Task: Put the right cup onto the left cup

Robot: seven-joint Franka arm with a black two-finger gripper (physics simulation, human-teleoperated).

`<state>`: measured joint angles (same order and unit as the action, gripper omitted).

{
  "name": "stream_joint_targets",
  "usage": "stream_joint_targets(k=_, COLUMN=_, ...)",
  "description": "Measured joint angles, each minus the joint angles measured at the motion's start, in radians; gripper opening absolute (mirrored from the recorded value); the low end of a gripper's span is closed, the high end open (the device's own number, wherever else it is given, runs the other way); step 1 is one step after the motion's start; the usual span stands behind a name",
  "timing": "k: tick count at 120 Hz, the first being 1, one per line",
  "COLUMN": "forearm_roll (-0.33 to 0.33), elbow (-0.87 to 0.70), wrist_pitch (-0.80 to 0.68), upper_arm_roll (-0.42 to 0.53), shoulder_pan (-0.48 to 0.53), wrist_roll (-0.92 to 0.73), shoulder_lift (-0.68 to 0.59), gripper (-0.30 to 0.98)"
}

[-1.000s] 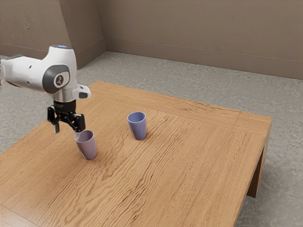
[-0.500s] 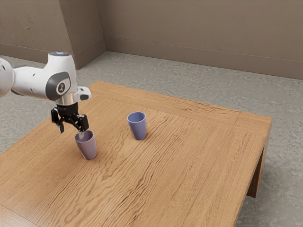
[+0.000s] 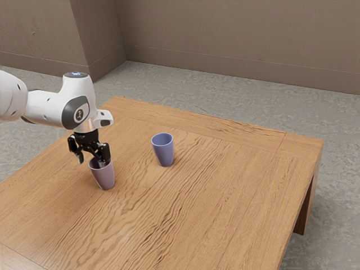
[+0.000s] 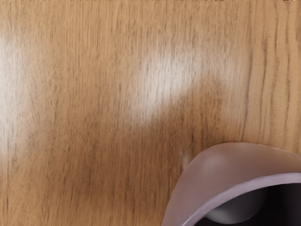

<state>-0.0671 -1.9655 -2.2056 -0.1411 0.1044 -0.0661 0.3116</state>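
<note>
My gripper [image 3: 91,161] is open at the pink-mauve cup [image 3: 104,176] in the exterior view, its fingers apart. One finger reaches down into the cup's mouth, and the other is outside, over the cup's side toward the exterior view's left. The mauve cup stands upright on the table. A blue-violet cup [image 3: 163,151] stands upright farther toward the exterior view's right, apart from the gripper. In the wrist view the mauve cup [image 4: 221,169] is close under the hand, with its rim and dark inside visible.
Both cups share a wooden table [image 3: 225,185], whose far edge and right-hand edge show in the exterior view. Grey floor [image 3: 247,101] and a brown wall [image 3: 236,39] lie beyond it.
My hand has moved down and toward the exterior view's right, bringing one finger from above the mauve cup's rim into its mouth. Neither cup has visibly moved.
</note>
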Motion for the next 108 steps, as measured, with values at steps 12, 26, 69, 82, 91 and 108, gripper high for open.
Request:
stream_joint_targets(k=12, forearm_roll=-0.001, elbow=0.007, wrist_pitch=-0.009, upper_arm_roll=0.0, shoulder_pan=-0.001, wrist_roll=0.0, shoulder_lift=-0.001, gripper=0.31)
stream_joint_targets(k=26, forearm_roll=-0.003, elbow=0.009, wrist_pitch=-0.014, upper_arm_roll=0.001, shoulder_pan=-0.009, wrist_roll=-0.002, shoulder_lift=-0.001, gripper=0.1)
stream_joint_targets(k=69, forearm_roll=0.001, elbow=0.009, wrist_pitch=-0.021, upper_arm_roll=0.007, shoulder_pan=-0.013, wrist_roll=0.002, shoulder_lift=-0.003, gripper=-0.07)
stream_joint_targets(k=82, forearm_roll=0.0, elbow=0.016, wrist_pitch=-0.021, upper_arm_roll=0.008, shoulder_pan=-0.017, wrist_roll=0.003, shoulder_lift=-0.012, gripper=-0.09)
stream_joint_targets(k=91, forearm_roll=-0.001, elbow=0.021, wrist_pitch=-0.014, upper_arm_roll=0.008, shoulder_pan=-0.026, wrist_roll=0.005, shoulder_lift=-0.032, gripper=-0.09)
stream_joint_targets(k=108, forearm_roll=0.001, elbow=0.109, wrist_pitch=0.031, upper_arm_roll=0.046, shoulder_pan=-0.044, wrist_roll=0.017, shoulder_lift=-0.047, gripper=-0.1)
